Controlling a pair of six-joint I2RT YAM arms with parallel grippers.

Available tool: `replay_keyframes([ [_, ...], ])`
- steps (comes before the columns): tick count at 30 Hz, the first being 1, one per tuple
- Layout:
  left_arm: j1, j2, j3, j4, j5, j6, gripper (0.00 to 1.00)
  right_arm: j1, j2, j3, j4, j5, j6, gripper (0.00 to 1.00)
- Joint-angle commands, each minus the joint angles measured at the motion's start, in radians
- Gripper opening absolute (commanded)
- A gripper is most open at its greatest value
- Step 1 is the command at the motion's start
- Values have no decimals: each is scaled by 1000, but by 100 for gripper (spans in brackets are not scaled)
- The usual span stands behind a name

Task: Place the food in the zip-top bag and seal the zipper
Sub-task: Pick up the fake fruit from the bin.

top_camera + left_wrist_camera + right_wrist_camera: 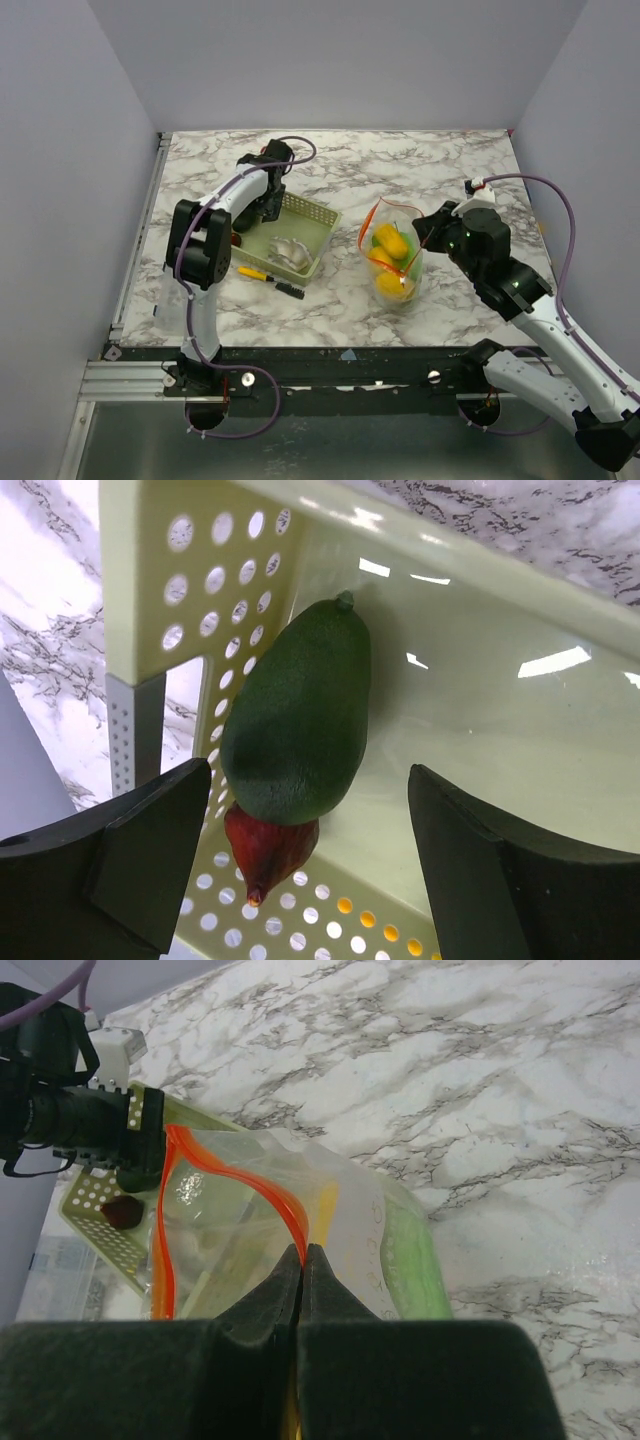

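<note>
Marble table (450, 160): right end effector (303, 1260) pinches zipper (250, 1182); left end effector (308, 785) gapes over green food (300, 700)

No text, label, brand, number or sign can be read in any view. The zip-top bag (416, 268), the green basket (318, 214) and the yellow-and-black brush (255, 272) show no legible print. The marbled surface (340, 170) shows only grey veining.

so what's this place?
Probably a lab robot cell: plain grey walls around a marble-print table, left arm and right arm bolted to a rail, toy food in a zip-top bag.
</note>
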State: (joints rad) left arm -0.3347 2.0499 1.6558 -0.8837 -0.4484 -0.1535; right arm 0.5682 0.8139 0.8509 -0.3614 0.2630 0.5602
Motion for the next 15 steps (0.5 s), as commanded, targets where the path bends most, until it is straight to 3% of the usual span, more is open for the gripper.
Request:
replay_keyframes([
  [1, 9, 48, 48, -44, -5, 22, 80, -1, -9, -1, 3, -13, 4, 1],
  [3, 10, 54, 56, -46, -9, 19, 78, -2, -9, 0, 3, -12, 7, 1],
  [15, 10, 49, 62, -56, 25, 7, 38, -1, -6, 2, 2, -12, 12, 1],
])
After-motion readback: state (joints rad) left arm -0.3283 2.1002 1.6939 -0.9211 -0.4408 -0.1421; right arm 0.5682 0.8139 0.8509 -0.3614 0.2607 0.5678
